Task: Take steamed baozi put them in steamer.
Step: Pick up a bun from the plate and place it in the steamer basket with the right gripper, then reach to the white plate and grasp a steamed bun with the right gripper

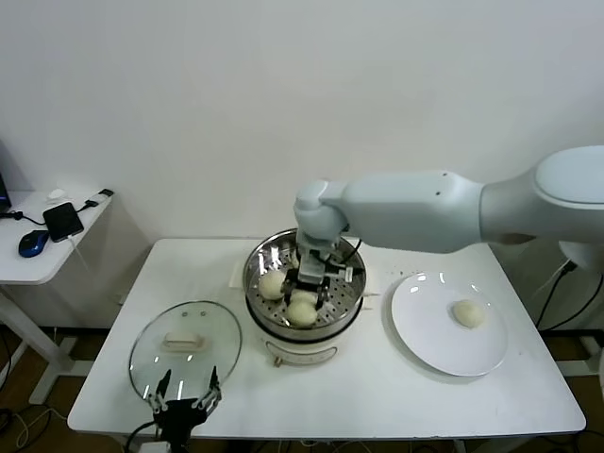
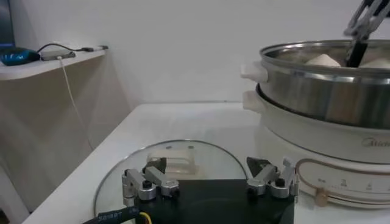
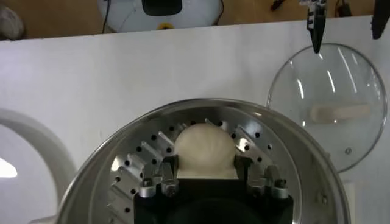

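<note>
At the near left edge of the white bench [image 1: 377, 406], the left hand [image 1: 186, 398] hangs idle with its fingers spread wide, holding nothing, just over the near rim of the flat glass lid [image 1: 185, 345], which lies on the bench left of the steamer.

The steamer [image 1: 304, 326] stands at the bench's middle, its steel pot on a white base. The right arm reaches in from the right, and the right hand [image 1: 310, 281] is down inside the pot, its fingers set on either side of a steamed baozi [image 3: 205, 150] that sits on the perforated tray; they touch or nearly touch its flanks, at a fairly wide spread. Two more baozi lie in the pot: one at the left [image 1: 272, 284] and one at the back.

To the right of the steamer, a large white plate [image 1: 425, 344] carries a single baozi [image 1: 468, 313], well apart from the pot.
</note>
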Available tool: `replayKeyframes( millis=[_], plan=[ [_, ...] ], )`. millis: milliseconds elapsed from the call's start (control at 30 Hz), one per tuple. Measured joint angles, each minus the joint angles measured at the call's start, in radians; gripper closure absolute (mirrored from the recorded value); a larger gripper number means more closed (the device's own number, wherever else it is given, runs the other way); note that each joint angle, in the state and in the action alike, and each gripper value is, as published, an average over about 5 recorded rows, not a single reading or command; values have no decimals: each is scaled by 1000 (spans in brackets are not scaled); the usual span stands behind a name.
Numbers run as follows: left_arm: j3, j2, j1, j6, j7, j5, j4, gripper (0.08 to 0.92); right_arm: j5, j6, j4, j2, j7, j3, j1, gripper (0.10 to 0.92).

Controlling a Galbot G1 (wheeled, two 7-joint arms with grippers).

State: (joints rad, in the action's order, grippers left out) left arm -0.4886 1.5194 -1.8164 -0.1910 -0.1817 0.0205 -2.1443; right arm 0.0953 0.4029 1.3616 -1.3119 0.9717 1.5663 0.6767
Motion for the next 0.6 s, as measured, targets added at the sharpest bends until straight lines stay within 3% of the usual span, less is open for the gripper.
replayKeyframes(
  millis=[233,600],
  plan=[
    [7,3,-7,2,-1,-4,-3,177,-7,22,0,8,-8,-5,-7,231],
    [25,4,-13,7,-2,-17,-10,177,122,26,-48,103,63,5,117,202]
  ],
)
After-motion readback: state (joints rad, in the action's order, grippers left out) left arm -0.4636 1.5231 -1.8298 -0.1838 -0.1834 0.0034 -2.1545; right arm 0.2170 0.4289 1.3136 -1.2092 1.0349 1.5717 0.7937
